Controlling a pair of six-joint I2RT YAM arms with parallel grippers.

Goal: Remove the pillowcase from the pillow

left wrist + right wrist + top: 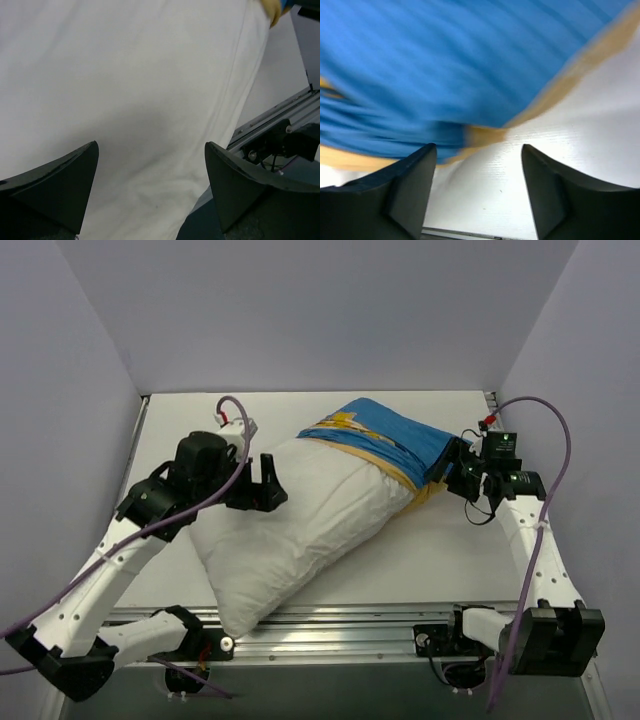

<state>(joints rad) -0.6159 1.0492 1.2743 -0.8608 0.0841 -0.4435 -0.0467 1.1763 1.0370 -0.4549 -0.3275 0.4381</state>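
From above, the pillow (300, 530) lies slantwise across the white counter (450, 550), its near corner reaching the metal rail (330, 620) at the front edge. Most of it is bare white – the blue pillowcase (385, 435) with its yellow trim covers only the far right end, bunched in folds there. That overhead view places both arms: the left arm (150, 510) reaches in so that the left jaws hover above the pillow's left part, and the right arm (530, 540) bends in from the right so that the right jaws sit at the pillowcase's outer end. How far either pair is open cannot be read from up there; the wrist cameras show that. The left one shows two dark fingers (65, 175) spread wide, the plump white fabric filling the space beyond and between them, nothing pinched, and a scrap of yellow at the top right corner. The right one, blurred, shows its fingers (410, 185) parted as well, though less widely, with bare counter in the gap; the blue striped cloth and its yellow edge (560, 85) hang just past the tips, and I cannot tell whether they brush it – nothing is clamped between them.
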